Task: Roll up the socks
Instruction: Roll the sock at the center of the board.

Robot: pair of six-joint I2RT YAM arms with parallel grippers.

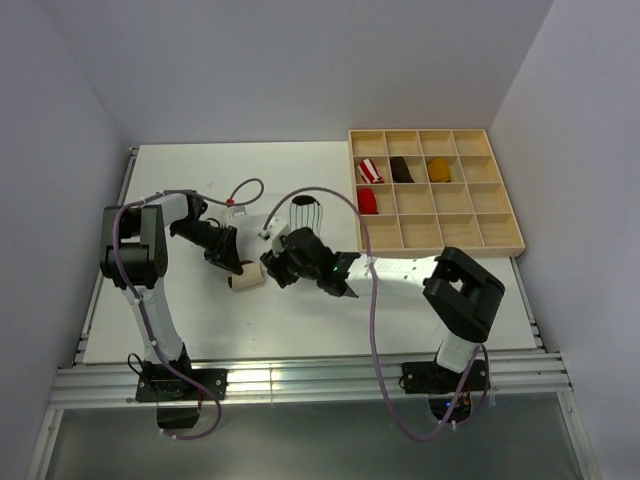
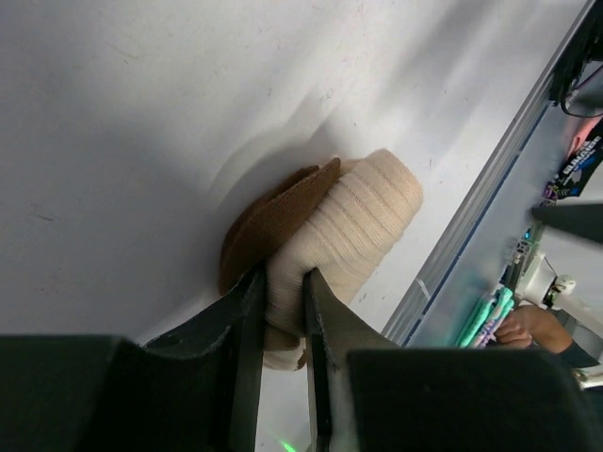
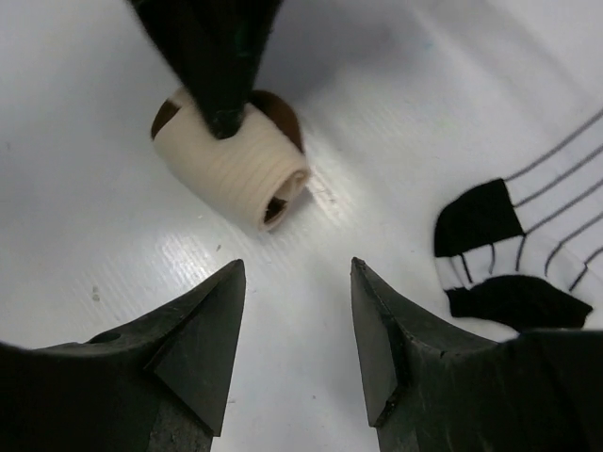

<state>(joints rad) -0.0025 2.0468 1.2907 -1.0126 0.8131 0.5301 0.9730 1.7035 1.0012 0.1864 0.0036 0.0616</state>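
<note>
— Where is the cream sock (image 1: 246, 277) found?
— It is seen rolled into a short cylinder on the white table (image 1: 230, 325), in the middle stretch between the two arms. Brown fabric is shown at one end.

— How is it gripped?
— It is pinched by the left gripper (image 2: 283, 280), whose jaws are pressed onto the ribbed fabric. The right gripper (image 3: 297, 268) is partly open with nothing between its fingers, and is pointed at the roll from just beside it.

— And the striped sock (image 1: 302, 213)?
— It is laid flat and unrolled farther back, just behind the right gripper.

— What room is left?
— Bare table is seen from the roll to the metal rail (image 1: 300, 378) at the near edge, and out to the left edge. The wooden tray (image 1: 440, 250) is set at the far right corner, well apart from the roll.
</note>
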